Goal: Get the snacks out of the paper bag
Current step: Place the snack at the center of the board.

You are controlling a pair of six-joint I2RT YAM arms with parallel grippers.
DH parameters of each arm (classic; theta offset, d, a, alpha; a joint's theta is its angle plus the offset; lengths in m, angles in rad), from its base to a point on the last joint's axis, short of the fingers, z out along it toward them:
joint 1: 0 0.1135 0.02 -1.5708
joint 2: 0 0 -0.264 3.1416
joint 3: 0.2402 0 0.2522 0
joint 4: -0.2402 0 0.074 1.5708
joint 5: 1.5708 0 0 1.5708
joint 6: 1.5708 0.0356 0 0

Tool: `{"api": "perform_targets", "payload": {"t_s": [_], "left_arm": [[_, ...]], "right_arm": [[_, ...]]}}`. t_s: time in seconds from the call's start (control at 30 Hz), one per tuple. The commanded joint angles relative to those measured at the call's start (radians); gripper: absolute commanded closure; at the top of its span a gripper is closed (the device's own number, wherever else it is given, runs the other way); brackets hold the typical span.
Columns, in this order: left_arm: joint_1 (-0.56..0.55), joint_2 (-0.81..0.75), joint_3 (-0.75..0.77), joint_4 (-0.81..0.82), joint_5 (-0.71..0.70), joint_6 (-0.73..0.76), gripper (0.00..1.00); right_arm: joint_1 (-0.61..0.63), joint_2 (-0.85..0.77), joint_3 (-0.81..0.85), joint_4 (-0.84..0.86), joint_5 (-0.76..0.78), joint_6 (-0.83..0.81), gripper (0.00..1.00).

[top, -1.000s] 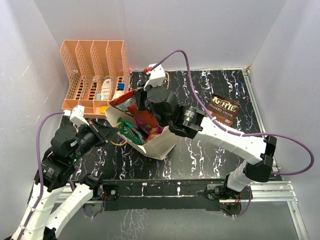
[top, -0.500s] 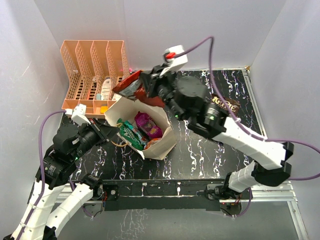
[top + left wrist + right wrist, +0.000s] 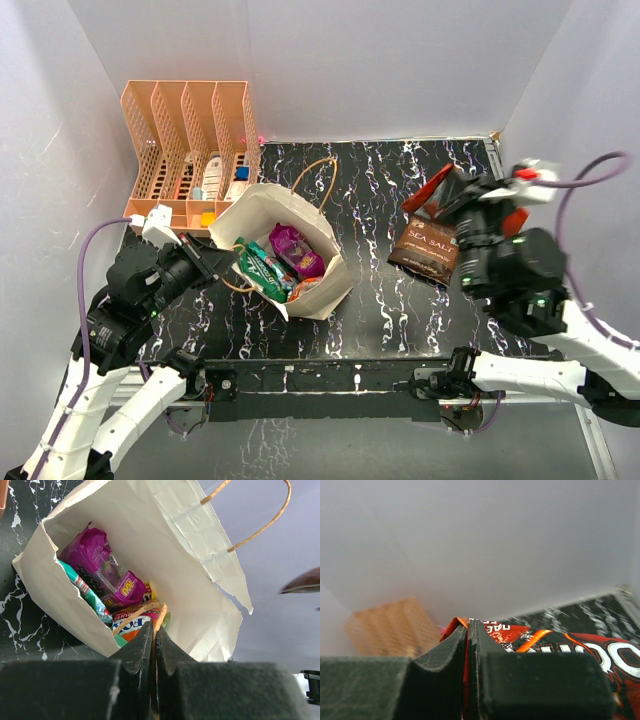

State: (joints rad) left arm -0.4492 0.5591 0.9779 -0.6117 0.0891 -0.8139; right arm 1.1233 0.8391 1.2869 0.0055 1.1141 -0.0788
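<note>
Paper bag (image 3: 325, 285), one red packet (image 3: 520, 635) in right hand (image 3: 468, 625), one dark packet (image 3: 425, 250)

Orange slotted organizer (image 3: 185, 125) sits back-left on the black marble table (image 3: 400, 300), against the white wall (image 3: 400, 60). Small stuff in its near end: white item (image 3: 212, 172), blue one (image 3: 243, 172), yellow one (image 3: 207, 218). Just an orange blur in the right wrist view.
</note>
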Motion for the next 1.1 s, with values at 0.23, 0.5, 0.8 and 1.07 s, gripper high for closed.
{"api": "perform_targets", "payload": {"t_s": [0.23,0.5,0.8,1.07], "left_arm": [[-0.005,0.029,0.04,-0.028,-0.023,0.008,1.0],[-0.005,0.021,0.05,-0.024,-0.024,-0.007,1.0],[-0.005,0.036,0.053,-0.007,-0.006,-0.002,1.0],[-0.005,0.038,0.054,-0.003,0.008,0.008,1.0]], "right_arm": [[-0.194,-0.042,-0.428,-0.096,0.088,0.131,0.93],[-0.74,0.27,-0.326,-0.268,-0.478,0.339,0.93],[-1.035,0.451,-0.073,-0.379,-0.56,0.318,0.93],[-1.037,0.584,0.006,-0.425,-0.483,0.164,0.93]]}}
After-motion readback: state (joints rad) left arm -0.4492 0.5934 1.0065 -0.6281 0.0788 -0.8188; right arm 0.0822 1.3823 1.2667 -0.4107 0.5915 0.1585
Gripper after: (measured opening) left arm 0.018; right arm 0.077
